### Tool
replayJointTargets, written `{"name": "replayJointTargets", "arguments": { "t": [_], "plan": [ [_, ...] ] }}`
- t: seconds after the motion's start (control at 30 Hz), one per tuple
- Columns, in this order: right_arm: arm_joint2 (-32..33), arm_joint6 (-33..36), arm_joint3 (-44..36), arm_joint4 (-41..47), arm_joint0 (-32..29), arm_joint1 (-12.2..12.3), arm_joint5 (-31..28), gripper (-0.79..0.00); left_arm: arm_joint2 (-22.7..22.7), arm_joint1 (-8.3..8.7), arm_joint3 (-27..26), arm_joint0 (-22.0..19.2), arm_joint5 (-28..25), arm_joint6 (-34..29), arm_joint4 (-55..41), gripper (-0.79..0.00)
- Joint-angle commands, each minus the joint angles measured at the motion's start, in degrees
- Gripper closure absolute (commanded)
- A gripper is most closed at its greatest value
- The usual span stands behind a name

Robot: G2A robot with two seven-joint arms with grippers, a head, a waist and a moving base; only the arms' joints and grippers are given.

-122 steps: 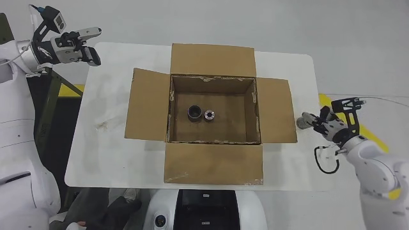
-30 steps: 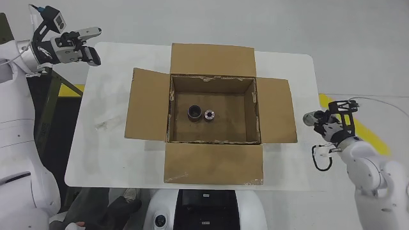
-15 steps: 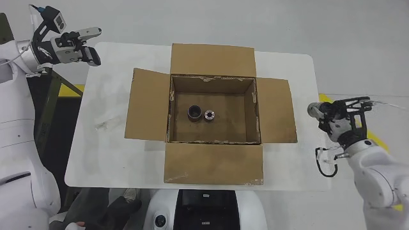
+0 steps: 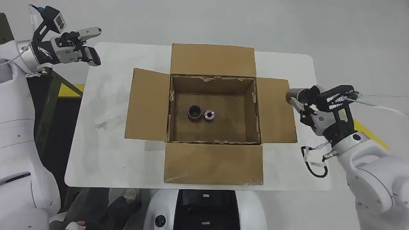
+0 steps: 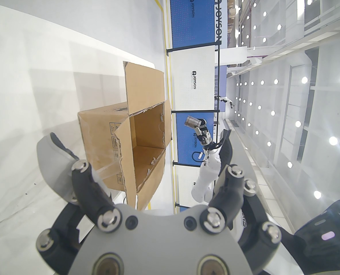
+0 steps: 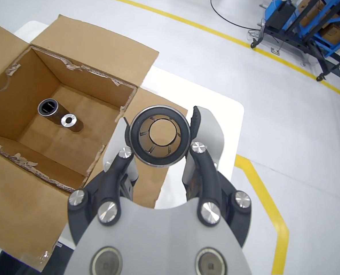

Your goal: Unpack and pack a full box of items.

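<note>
An open cardboard box (image 4: 214, 161) stands mid-table with its four flaps spread. On its floor stand a dark hollow cylinder (image 4: 194, 112) (image 6: 47, 107) and a smaller silver cylinder (image 4: 209, 114) (image 6: 69, 121). My right gripper (image 4: 300, 98) (image 6: 160, 138) is shut on a metal bushing (image 6: 160, 135) (image 4: 295, 96), held over the box's right flap (image 4: 276, 110). My left gripper (image 4: 91, 43) (image 5: 141, 144) hangs open and empty over the table's far left corner, well away from the box (image 5: 124, 141).
The white table (image 4: 108, 134) has bare strips left and right of the box. Its right edge (image 4: 314, 89) lies just beyond the right flap. Floor with yellow lines surrounds the table.
My right gripper carried the bushing from off the table's right edge in toward the box, now over the right flap. The left arm has not moved.
</note>
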Motion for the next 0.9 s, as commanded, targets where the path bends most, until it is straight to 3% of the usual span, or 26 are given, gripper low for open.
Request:
{"name": "replayJointTargets", "arguments": {
  "t": [0.0, 0.5, 0.87],
  "plan": [
    [-1.93, 0.51, 0.01, -0.25, 1.67, -0.02, -0.29, 0.0, 0.0, 0.0, 0.0, 0.0, 0.0, 0.0, 0.0, -0.785],
    [-20.2, 5.58, 5.14, -1.57, 15.51, -0.99, -1.4, 0.0, 0.0, 0.0, 0.0, 0.0, 0.0, 0.0, 0.0, -0.785],
    [-32.71, 8.01, 15.28, -2.86, 24.81, -2.76, 0.2, 0.0, 0.0, 0.0, 0.0, 0.0, 0.0, 0.0, 0.0, -0.785]
  ]
}}
